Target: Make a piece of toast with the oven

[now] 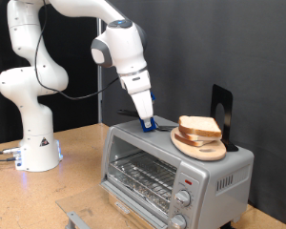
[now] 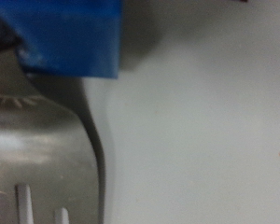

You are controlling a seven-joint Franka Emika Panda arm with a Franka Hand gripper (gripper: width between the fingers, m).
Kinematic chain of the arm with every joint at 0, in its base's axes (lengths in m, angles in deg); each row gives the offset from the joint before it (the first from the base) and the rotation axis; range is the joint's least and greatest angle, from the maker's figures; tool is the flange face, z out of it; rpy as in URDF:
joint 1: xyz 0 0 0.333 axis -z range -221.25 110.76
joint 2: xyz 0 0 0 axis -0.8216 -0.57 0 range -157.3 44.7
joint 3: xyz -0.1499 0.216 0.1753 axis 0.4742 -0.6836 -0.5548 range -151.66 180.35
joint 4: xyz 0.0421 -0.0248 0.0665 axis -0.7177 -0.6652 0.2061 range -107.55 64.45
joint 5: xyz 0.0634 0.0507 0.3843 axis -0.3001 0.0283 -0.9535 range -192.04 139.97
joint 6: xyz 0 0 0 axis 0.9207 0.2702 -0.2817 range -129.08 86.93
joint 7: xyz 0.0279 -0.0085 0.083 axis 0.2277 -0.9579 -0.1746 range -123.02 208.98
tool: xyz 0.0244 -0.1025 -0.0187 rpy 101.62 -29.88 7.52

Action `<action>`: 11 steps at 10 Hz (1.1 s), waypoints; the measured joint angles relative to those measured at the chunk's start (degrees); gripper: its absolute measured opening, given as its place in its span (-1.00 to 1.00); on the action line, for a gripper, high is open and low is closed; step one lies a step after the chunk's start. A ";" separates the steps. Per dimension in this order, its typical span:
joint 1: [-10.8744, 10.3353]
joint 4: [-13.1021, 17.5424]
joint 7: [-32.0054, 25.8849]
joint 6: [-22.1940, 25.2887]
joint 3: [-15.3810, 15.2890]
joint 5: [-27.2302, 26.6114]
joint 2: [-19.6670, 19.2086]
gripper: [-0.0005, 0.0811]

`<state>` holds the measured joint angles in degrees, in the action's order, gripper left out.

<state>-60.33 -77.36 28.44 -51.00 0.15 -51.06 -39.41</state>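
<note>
On the wooden tabletop [image 1: 81,167], at the exterior view's lower right, stands the oven [image 1: 176,167], nearest the camera. Its glass door [image 1: 140,177] is folded down open, with a wire rack [image 1: 143,175] visible inside. Two round knobs [image 1: 182,199] and a red mark [image 1: 188,179] sit at the front's right end.

Atop the oven, toward the exterior view's right, a round wooden plate [image 1: 201,147] carries a stack of bread; the piece of toast [image 1: 199,125] lies uppermost, pale with a tan crust. A black upright stand [image 1: 222,113] rises just behind the plate.

Just beside the plate, on its left in the exterior view, the hand [image 1: 147,122] points steeply down, its blue fingertips [image 1: 149,123] at or touching the oven top. Whether the fingertips grip anything cannot be determined. The wrist view shows one blue fingertip [image 2: 70,37] against a grey metal surface, too blurred for more detail.

Farther back, the white arm [image 1: 38,76] rises from its base [image 1: 35,151] at the exterior view's left.
</note>
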 joint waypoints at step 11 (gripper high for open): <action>-0.33 -1.79 0.08 -5.84 -0.47 -1.95 -0.05 0.99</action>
<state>-60.65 -79.15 28.53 -56.84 -0.32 -53.01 -39.46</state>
